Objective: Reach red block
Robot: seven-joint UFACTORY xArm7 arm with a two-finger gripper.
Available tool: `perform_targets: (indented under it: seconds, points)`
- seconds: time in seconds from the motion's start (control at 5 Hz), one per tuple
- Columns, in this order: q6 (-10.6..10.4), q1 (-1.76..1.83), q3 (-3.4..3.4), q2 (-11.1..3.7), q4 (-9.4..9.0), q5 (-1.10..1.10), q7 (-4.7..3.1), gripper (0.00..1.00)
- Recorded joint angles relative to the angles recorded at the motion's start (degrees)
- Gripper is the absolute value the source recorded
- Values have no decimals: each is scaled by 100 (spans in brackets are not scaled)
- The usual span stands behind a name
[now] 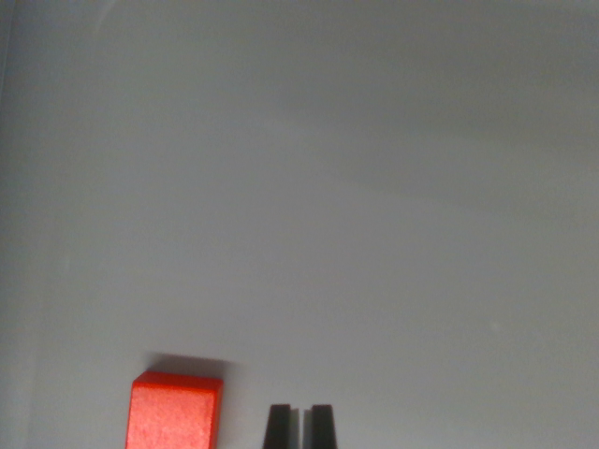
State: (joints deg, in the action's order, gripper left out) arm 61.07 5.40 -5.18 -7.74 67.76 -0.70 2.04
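A red block (174,412) rests on the pale grey surface at the bottom left of the wrist view, its lower part cut off by the frame edge. My gripper (300,426) shows at the bottom centre as two dark fingertips nearly touching, with only a thin slit between them and nothing held. The block lies to the wrist view's left of the fingertips, apart from them by a small gap.
A plain grey surface (356,206) fills the remaining view, crossed by faint soft shadows. A slightly darker strip runs down the far left edge (7,187).
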Motion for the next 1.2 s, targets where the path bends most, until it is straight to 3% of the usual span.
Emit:
perform_targets:
  seconds: [0.2, 0.4, 0.6, 0.8, 1.0, 1.2]
  points:
    - [0, 0, 0, 0, 0, 0, 0, 0]
    - [-270, 46, -44, -60, -208, 6, 32, 0]
    - [-270, 46, -44, -60, -208, 6, 32, 0]
    - [-536, 92, -88, -120, -412, 12, 63, 0]
    - [-536, 92, -88, -120, -412, 12, 63, 0]
    - [-783, 134, -128, -175, -602, 17, 92, 0]
